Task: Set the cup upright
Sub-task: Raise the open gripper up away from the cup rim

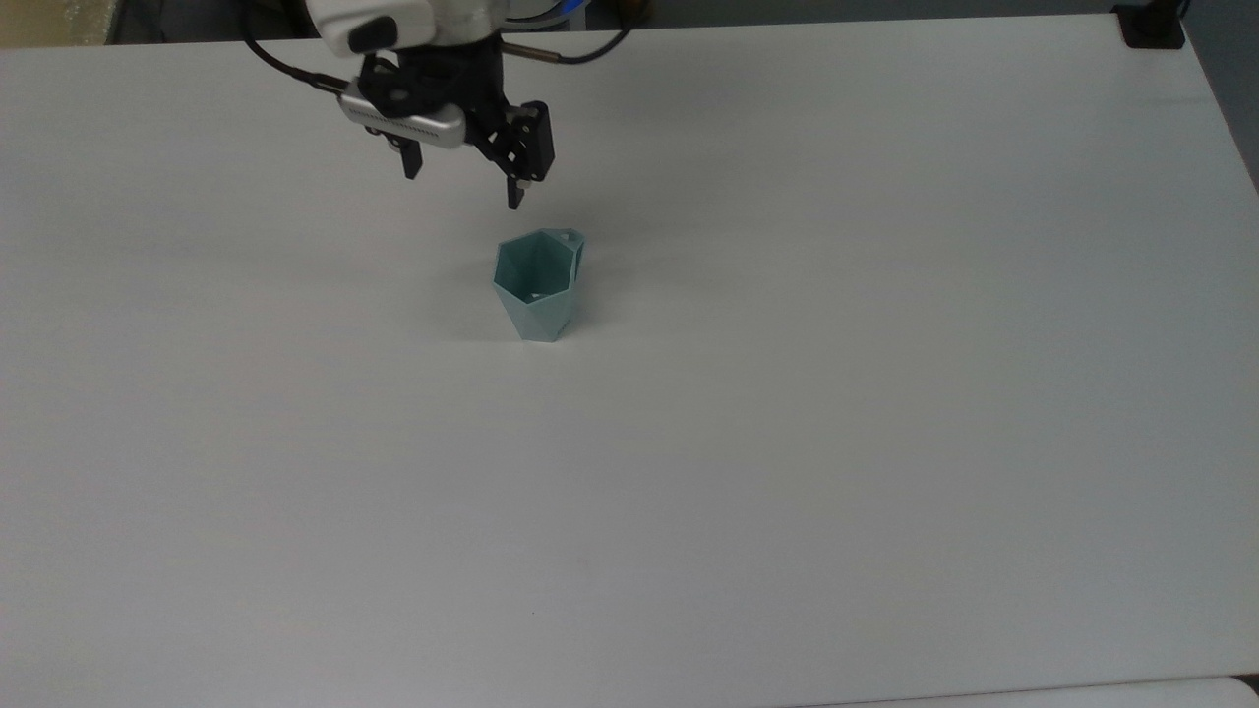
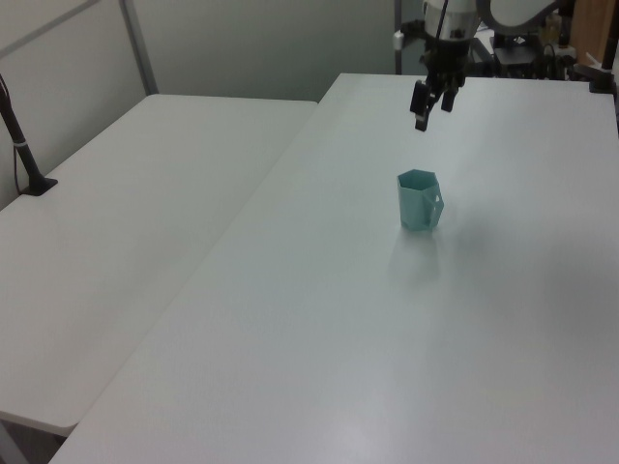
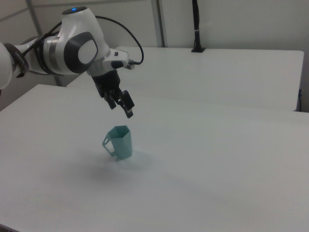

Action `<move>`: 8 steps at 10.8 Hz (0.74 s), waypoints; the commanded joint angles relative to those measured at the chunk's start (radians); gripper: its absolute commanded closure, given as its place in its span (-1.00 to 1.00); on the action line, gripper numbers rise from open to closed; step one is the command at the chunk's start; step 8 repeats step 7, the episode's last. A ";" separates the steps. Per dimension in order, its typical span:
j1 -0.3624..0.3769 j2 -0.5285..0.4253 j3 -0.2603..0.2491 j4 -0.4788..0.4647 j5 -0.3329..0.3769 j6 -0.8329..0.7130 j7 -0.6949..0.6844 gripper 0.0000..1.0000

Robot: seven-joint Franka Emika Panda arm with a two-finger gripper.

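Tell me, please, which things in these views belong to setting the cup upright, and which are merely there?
Part of the job:
- the cup, standing upright on the table, handle near the rim
- the gripper, open, above the cup and apart from it

Just there:
- the second table, beside the first
- the black post on it

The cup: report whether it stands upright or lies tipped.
Upright. The cup stands on its narrow base on the table, open rim up; the open gripper hangs above, apart from it.
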 commanded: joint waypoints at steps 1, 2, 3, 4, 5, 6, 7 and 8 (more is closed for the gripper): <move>-0.040 -0.087 -0.014 0.062 0.067 -0.165 -0.206 -1.00; -0.061 -0.082 -0.018 0.135 0.079 -0.296 -0.324 -1.00; -0.077 -0.079 -0.018 0.181 0.079 -0.392 -0.410 -1.00; -0.086 -0.085 -0.020 0.190 0.079 -0.418 -0.441 -1.00; -0.101 -0.085 -0.020 0.199 0.081 -0.420 -0.442 -1.00; -0.101 -0.084 -0.020 0.203 0.080 -0.420 -0.431 -1.00; -0.101 -0.084 -0.020 0.202 0.081 -0.417 -0.429 -1.00; -0.101 -0.084 -0.020 0.202 0.081 -0.417 -0.429 -1.00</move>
